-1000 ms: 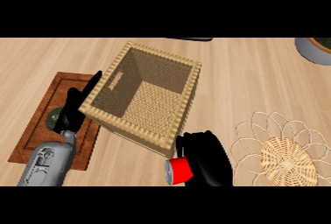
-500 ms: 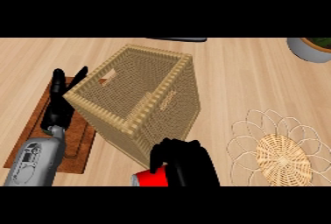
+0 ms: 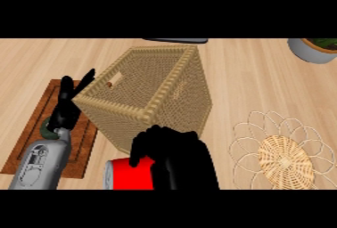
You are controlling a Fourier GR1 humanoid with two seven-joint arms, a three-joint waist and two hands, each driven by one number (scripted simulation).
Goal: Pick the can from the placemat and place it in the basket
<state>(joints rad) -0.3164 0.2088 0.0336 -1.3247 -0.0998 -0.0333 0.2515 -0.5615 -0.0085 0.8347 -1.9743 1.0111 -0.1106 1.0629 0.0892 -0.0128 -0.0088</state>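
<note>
A red can [image 3: 128,174] lies low in the head view, near the bottom edge, with my right hand [image 3: 172,156] curled round it and covering its right part. Just behind it stands the woven basket [image 3: 176,82], tilted so its open mouth faces left and toward me. The brown cutting board lies at the left. My left hand [image 3: 67,104] is raised over the cutting board with fingers straight, right beside the basket's left rim.
A round wicker placemat with wire loops [image 3: 283,153] lies at the right. A grey plant pot [image 3: 313,48] stands at the far right corner. A dark round object [image 3: 47,129] shows behind my left wrist on the cutting board. A dark flat item [image 3: 176,40] lies at the far edge.
The view has barely shifted, but the can now looks closer and larger. My right hand with the can has moved left and nearer the basket's front. The left hand stays raised beside the basket.
</note>
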